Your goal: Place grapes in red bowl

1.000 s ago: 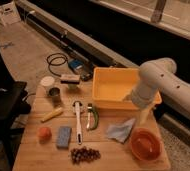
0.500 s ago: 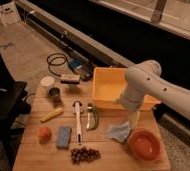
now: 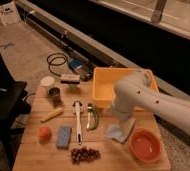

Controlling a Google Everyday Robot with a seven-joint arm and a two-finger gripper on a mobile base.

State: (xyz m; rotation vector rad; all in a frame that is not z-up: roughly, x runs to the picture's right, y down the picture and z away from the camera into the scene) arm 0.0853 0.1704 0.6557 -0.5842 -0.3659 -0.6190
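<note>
Hidden: we see the arm [image 3: 155, 100] sweep in from 3 o'clock, and its bulky white link covers the right half of the yellow tub [image 3: 100, 89], so we can't see inside that part.
Pincer: the pincer [image 3: 122, 118] sits at the arm's low end, just off the tub's 6 o'clock wall and above the grey-blue cloth [image 3: 119, 132]. It blends into the arm, so we cannot tell whether it is spread or pressed together. We see nothing in it.
Cut off: the arm runs out of view at the right edge, and the surface [image 3: 35, 156] is clipped along the bottom.
Hard to make out: we can't identify the green item [image 3: 92, 118] beside the white-handled brush [image 3: 77, 122], nor the small yellow piece [image 3: 52, 115] at the brush's 9 o'clock.
Grapes: the grapes [image 3: 85, 154] lie loose on the surface at its 6 o'clock edge, well apart from the pincer.
Grapes axis: the bunch is wider than it is deep, with its long axis running from 9 to 3 o'clock. We can't pick out a stem end.
Red bowl: the red bowl [image 3: 145, 145] stands upright at 3 o'clock of the grapes, just past the cloth, mouth up.
Neighbours: the blue sponge [image 3: 64, 136] is at 10 o'clock of the grapes, and the orange-pink fruit [image 3: 44, 133] is further out at 9 o'clock.
Change: since half a second ago the arm's elbow has dropped toward 7 o'clock and now covers more of the tub. The grapes, bowl, sponge and fruit have not moved.
</note>
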